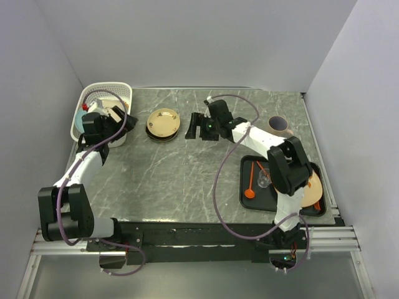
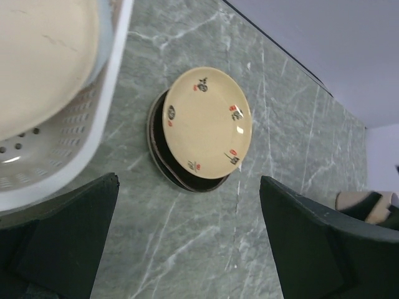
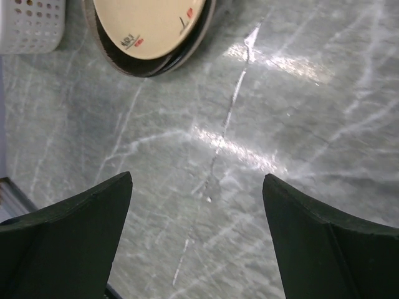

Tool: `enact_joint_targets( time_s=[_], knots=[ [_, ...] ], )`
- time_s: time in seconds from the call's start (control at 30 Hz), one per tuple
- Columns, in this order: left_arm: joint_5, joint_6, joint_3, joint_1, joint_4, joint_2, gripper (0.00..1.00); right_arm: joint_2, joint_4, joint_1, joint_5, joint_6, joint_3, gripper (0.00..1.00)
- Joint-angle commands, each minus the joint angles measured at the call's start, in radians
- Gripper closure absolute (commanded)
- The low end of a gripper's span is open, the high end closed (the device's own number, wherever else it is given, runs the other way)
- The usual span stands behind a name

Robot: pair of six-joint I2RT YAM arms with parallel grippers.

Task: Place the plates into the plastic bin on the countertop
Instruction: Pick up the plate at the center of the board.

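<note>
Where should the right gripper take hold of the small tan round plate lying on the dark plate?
Probably by the rim on its right-hand edge, coming in low from the right. The small tan round plate lies flat atop the dark plate, so its thin rim sits raised off the countertop, and the open right gripper faces that edge.

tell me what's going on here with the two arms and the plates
Two robot arms are moving plates into the plastic bin at the far-left corner of the countertop; a cream plate is already inside. The left gripper hangs open beside the bin, holding nothing. The right gripper, also open and empty, hovers just right of a tan plate stacked on a dark plate.
</note>
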Motion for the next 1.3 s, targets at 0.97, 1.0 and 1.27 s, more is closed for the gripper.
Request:
enact_joint_targets(
  time_s=[0.97, 1.0, 1.27],
  knots=[
    [-0.102, -0.026, -0.107, -0.26, 0.005, -0.074, 0.01, 0.533, -0.035, -0.04, -0.058, 0.171, 0.658, 0.38],
    [-0.104, -0.027, -0.107, -0.261, 0.005, -0.071, 0.01, 0.541, -0.035, -0.04, -0.061, 0.173, 0.669, 0.4],
    [-0.121, -0.044, -0.119, -0.277, 0.005, -0.064, 0.01, 0.599, -0.047, -0.045, -0.08, 0.182, 0.744, 0.53]
  ],
)
